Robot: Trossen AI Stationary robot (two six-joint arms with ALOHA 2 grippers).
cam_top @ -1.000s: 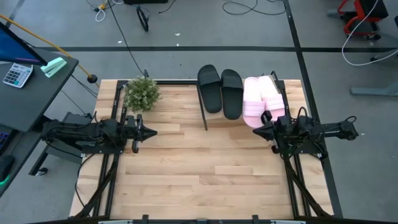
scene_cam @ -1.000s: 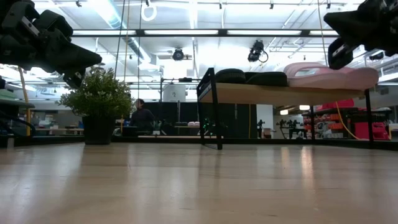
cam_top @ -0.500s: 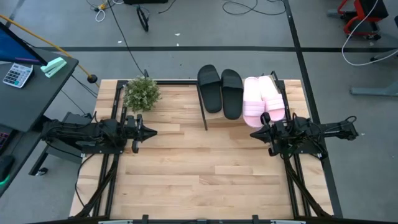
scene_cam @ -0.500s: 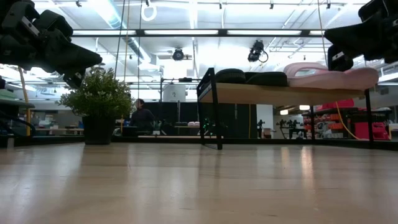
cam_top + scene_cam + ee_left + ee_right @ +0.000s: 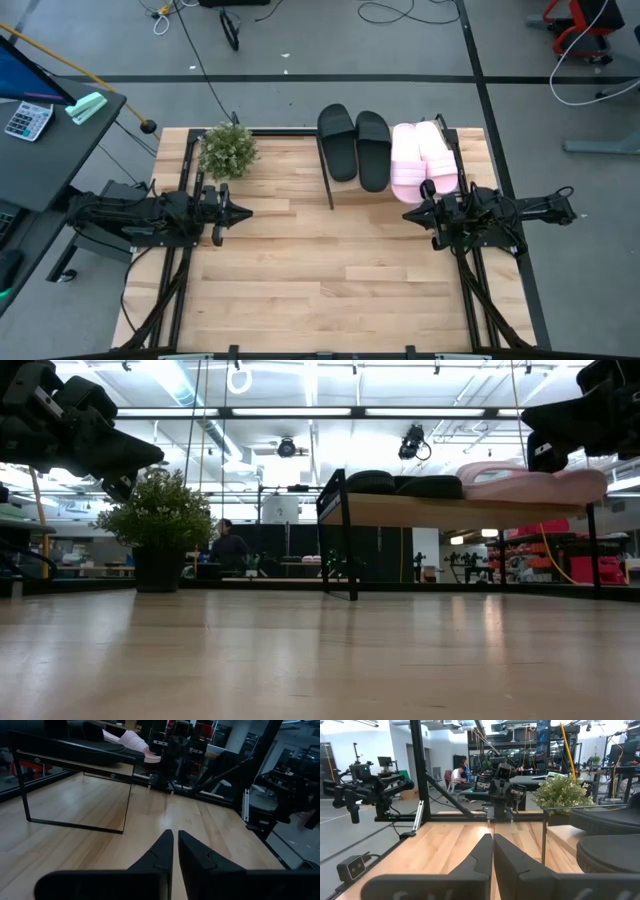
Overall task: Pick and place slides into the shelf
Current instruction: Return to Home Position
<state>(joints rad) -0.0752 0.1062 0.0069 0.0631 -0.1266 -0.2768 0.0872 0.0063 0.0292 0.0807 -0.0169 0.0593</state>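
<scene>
Two black slides (image 5: 337, 140) (image 5: 373, 150) and two pale pink slides (image 5: 407, 165) (image 5: 440, 160) lie side by side, soles down, on the shelf (image 5: 450, 510) at the table's far right. The shelf stands on thin black uprights (image 5: 327, 178). My right gripper (image 5: 404, 215) (image 5: 492, 836) hovers shut just on the near side of the pink slides and points toward the table's left. My left gripper (image 5: 248, 211) (image 5: 173, 834) is shut at the left side, level, pointing toward the right arm. Neither holds anything.
A potted green plant (image 5: 228, 150) stands at the table's far left corner. The wooden tabletop (image 5: 320, 270) stretches between the two arms and toward the near edge. A dark desk with a calculator (image 5: 28, 120) stands off the table to the left.
My right gripper has swung its tip away from the near end of the pink slides, toward the table's near edge, and has rolled about its own line to sit more level. The slides and my left gripper have kept still.
</scene>
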